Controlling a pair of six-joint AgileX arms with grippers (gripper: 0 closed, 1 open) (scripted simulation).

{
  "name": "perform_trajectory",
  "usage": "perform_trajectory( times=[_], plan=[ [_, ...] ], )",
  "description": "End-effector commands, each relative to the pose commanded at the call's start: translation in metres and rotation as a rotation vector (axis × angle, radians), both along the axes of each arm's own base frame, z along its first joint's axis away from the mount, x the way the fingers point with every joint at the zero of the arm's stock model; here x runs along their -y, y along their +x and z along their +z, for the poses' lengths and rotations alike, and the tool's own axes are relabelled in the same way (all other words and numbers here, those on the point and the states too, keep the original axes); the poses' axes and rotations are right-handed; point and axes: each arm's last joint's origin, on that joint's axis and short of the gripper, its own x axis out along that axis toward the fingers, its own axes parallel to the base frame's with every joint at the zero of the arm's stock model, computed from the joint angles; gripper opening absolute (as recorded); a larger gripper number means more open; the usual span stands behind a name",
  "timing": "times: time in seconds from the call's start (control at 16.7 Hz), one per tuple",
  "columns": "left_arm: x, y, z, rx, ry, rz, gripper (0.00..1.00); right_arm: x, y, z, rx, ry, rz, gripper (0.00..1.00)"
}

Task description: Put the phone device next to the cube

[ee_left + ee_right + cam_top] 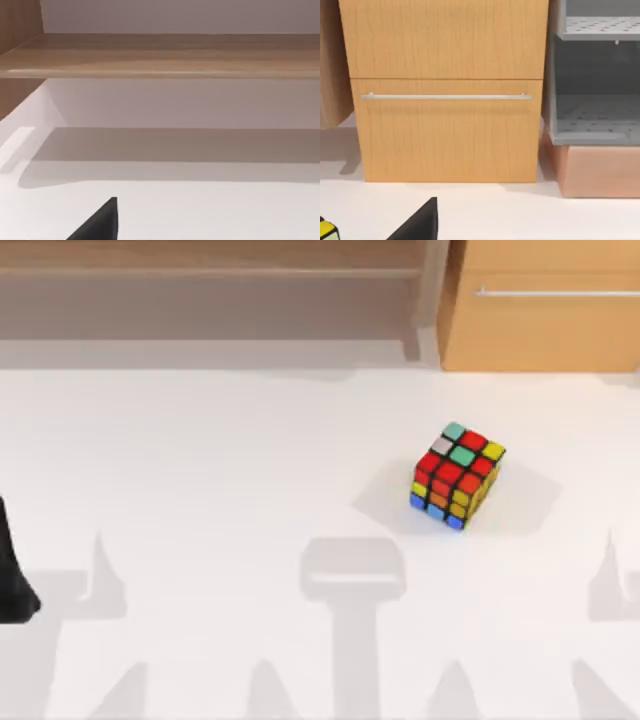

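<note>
Backdrop: wooden shelf [210,270] along the far wall on the left, drawer cabinet [545,310] with a metal handle on the right, white bench [200,460] in front of both.
Left edge: a dark part of the left arm [12,580] juts in at the bench's left side; whether its fingers are released or clenched cannot be told.
Centre: bare bench crossed by grey shadows.
Right of centre: the cube [456,474] sits alone, turned at an angle, well apart from the left arm; a yellow corner of it peeks into the right wrist view.
Phone device: not on the stretch of bench seen from above, so its place cannot be given.
Right arm: its fingers' state cannot be told either.
Risk: an arm bringing the phone device in could nudge the light cube and roll it, or set the phone down well apart from it.
</note>
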Motion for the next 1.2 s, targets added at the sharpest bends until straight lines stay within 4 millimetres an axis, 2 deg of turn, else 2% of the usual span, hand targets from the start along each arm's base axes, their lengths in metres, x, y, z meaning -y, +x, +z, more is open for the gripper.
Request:
perform_trajectory(
  times=[0.24, 0.48, 0.6, 0.78, 1.02, 1.2],
  plan=[
    [-0.002, 0.000, 0.005, -0.026, 0.016, 0.018, 1.00, 0.000, 0.000, 0.000, 0.000, 0.000, 0.000, 1.00],
    [-0.012, 0.007, 0.026, -0.191, 0.088, 0.094, 1.00, 0.000, 0.000, 0.000, 0.000, 0.000, 0.000, 1.00],
    [-0.020, 0.018, 0.038, -0.339, 0.126, 0.136, 1.00, 0.000, 0.000, 0.000, 0.000, 0.000, 0.000, 1.00],
    [-0.041, 0.044, 0.045, -0.637, 0.156, 0.177, 1.00, 0.000, 0.000, 0.000, 0.000, 0.000, 0.000, 1.00],
    [-0.080, 0.082, 0.035, -1.047, 0.131, 0.172, 1.00, 0.000, 0.000, 0.000, 0.000, 0.000, 0.000, 1.00],
    [-0.113, 0.102, 0.021, -1.282, 0.082, 0.136, 1.00, 0.000, 0.000, 0.000, 0.000, 0.000, 0.000, 1.00]
  ],
)
